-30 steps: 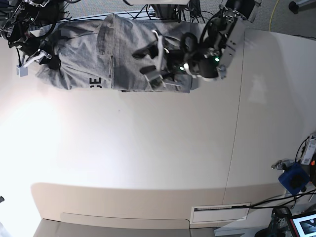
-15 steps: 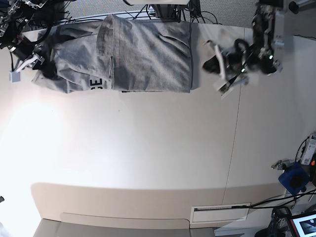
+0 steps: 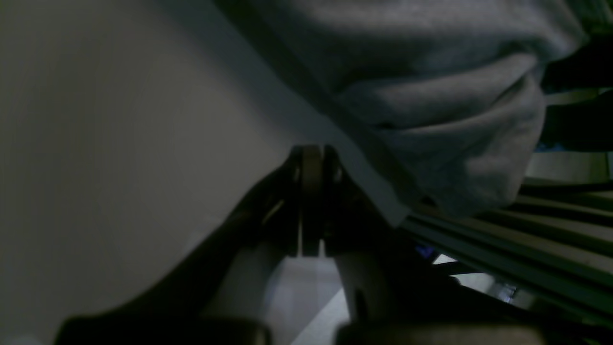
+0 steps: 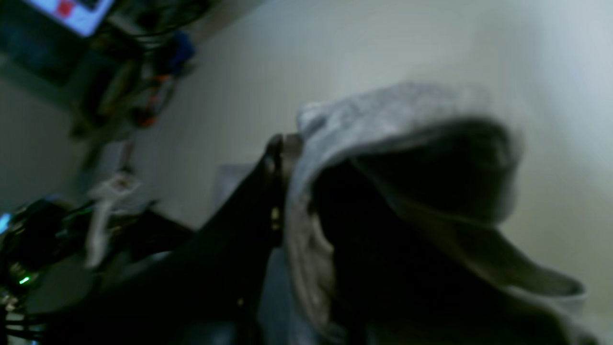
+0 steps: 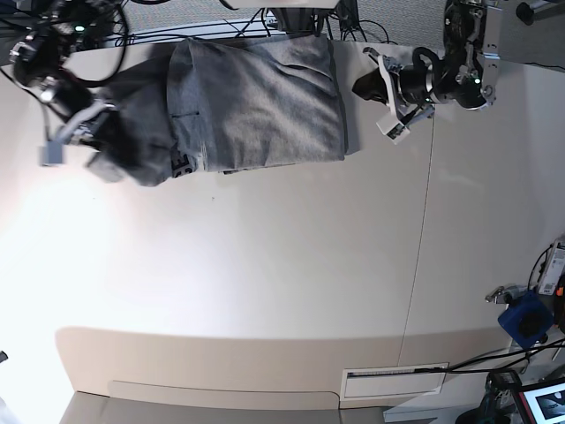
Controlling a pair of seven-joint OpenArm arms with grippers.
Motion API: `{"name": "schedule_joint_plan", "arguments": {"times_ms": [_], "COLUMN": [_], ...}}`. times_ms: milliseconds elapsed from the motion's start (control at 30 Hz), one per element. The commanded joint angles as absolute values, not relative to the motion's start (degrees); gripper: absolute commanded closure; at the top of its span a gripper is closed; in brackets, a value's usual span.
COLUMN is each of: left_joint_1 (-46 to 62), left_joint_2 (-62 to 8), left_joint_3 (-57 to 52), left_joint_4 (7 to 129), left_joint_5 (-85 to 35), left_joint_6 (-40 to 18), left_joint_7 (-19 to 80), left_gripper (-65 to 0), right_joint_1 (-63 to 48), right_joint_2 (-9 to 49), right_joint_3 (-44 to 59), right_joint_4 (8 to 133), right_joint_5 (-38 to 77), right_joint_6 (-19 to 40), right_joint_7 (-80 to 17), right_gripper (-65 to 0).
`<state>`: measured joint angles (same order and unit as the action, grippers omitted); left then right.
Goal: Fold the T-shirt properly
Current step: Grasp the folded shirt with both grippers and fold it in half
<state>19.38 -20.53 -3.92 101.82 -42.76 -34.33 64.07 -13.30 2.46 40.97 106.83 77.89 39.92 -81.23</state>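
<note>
Beside the left gripper [image 5: 386,93], toward the middle of the table [image 5: 265,265], the T-shirt [image 5: 256,106] was seen lying along the far edge as a folded heather-grey slab, its near hem running nearly straight and a soft crease crossing the upper layer. The fabric was shown plain on its top face, while a scrap of black block lettering could be made out at the lower edge where one layer met the darker, bunched part. That bunched end was stretched out toward the right gripper [image 5: 75,128], where the cloth was gathered into a lumpy, shadowed mass lifted off the flat part.

From the right wrist view, the right gripper [image 4: 287,158] was found clamped on a fold of the T-shirt [image 4: 383,110]; grey cloth was draped over and past one finger, and a dark hollow was formed beneath the arch of fabric. This view was blurred, so finer detail could not be told.

From the left wrist view, the left gripper [image 3: 311,167] was seen with its fingers pressed together and nothing between them, just beside the rounded, rolled corner of the T-shirt [image 3: 455,120] but apart from it. Heathered texture and thick rounded folds were visible on that corner.
</note>
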Motion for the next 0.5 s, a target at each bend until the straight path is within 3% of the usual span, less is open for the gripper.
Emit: {"name": "schedule_joint_plan", "arguments": {"times_ms": [0,133,467], "left_joint_1": [19.18,19.18,19.03], "left_joint_2": [-21.06,-21.10,-20.29], "left_joint_3": [-4.23,-2.50,4.43], "left_joint_4": [102.35,102.10,102.10], "left_joint_5": [-43.77,-43.72,-41.87], "left_joint_6": [-34.50,-34.50,-34.46], "left_joint_7": [63.37,63.09,61.58], "left_gripper": [0.0,0.0,0.0], "right_joint_1": [-12.86,-12.86,-12.84], "right_joint_2": [1.85,-1.67,-6.70], "right_joint_3": [38.96,28.36,6.04], "right_joint_4": [108.42,108.68,108.68], "right_joint_5": [79.85,75.44,60.40], "right_joint_6": [40.00,40.00,40.00], "right_joint_7": [-80.00,-80.00,-69.82], "right_gripper": [0.0,0.0,0.0]}}
